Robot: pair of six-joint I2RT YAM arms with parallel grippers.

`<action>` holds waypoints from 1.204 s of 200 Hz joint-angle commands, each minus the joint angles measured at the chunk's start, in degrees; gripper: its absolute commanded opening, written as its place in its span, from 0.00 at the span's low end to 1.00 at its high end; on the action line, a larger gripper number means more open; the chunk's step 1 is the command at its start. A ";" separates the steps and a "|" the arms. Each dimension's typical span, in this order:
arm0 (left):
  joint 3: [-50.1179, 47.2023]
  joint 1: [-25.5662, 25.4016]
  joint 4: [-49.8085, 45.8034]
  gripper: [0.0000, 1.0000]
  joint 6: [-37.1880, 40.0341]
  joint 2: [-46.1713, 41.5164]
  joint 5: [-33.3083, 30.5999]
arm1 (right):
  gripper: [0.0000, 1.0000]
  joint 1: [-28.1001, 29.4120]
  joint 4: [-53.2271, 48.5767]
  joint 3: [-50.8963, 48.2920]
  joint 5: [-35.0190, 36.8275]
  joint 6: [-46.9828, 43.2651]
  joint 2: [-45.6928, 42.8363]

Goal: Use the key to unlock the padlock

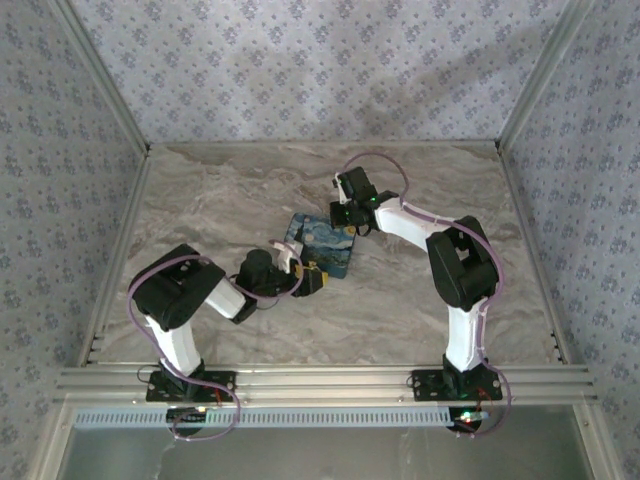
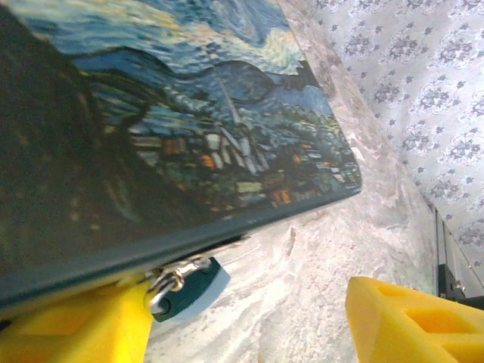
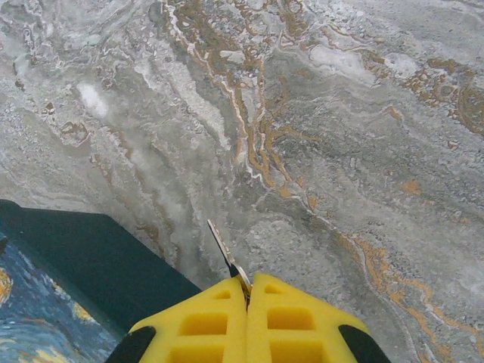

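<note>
One padlock (image 2: 185, 293), one key (image 3: 224, 252), one painted box (image 1: 322, 243). The padlock has a teal body and silver shackle and hangs from the clasp on the box's side, beside one finger of the left gripper (image 1: 315, 278), whose jaws are spread. The right gripper (image 3: 247, 286) is clamped on the key, its thin blade protruding.

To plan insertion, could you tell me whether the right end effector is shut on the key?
Shut: the right end effector pinches the key, blade protruding between closed fingers.

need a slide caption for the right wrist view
Right tool pinching the key, blade pointing out over the marble table beside a corner of the painted box.
</note>
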 commanded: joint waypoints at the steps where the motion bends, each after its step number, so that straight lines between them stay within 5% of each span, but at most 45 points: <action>1: -0.64 -1.77 5.52 0.72 -0.01 0.33 -0.88 | 0.00 1.80 -9.45 -2.47 -1.80 -0.17 2.52; 50: -3.97 -3.58 11.66 0.66 -3.14 1.35 -3.93 | 0.00 1.76 -9.36 -2.70 -1.66 0.08 2.25; 91: -4.17 -5.51 9.30 0.72 -2.52 0.29 -8.56 | 0.00 2.03 -9.49 -2.80 -1.49 0.03 2.00; 178: -1.15 -4.42 7.45 0.32 -4.27 5.19 -7.34 | 0.00 1.76 -9.36 -3.54 -1.00 -0.20 0.94; 241: -0.21 -3.13 5.08 0.22 -5.38 6.01 -6.81 | 0.00 1.08 -9.21 -3.88 -1.31 -0.26 0.15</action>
